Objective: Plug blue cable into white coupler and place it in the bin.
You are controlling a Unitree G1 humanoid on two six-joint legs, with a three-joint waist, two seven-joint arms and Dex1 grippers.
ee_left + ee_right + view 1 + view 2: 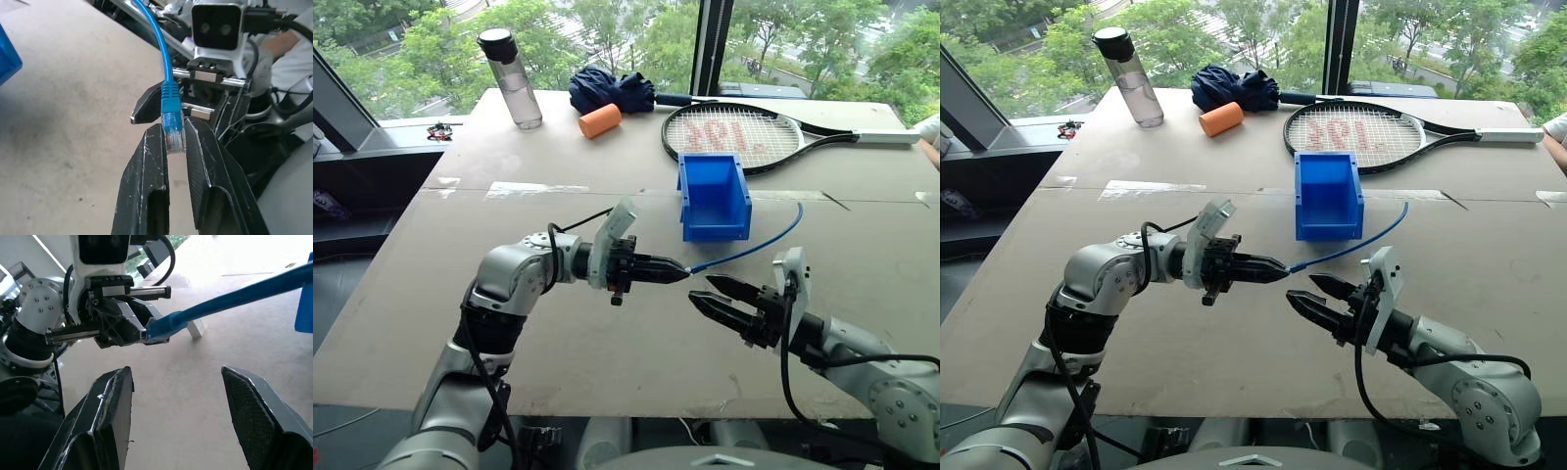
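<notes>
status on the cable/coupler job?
Done: left gripper is shut on the blue cable at its plug end. In hand: right gripper open, facing that plug, holding nothing. Left: I can't spot the coupler, so plugging and the drop into the bin remain.

cable light blue | bin bright blue | hand black

The big beige table looks like matt, scuffed board. Small bright blue plastic bin is smooth and glossy; thin light-blue rubbery cable ends in a clear plastic plug.
</notes>
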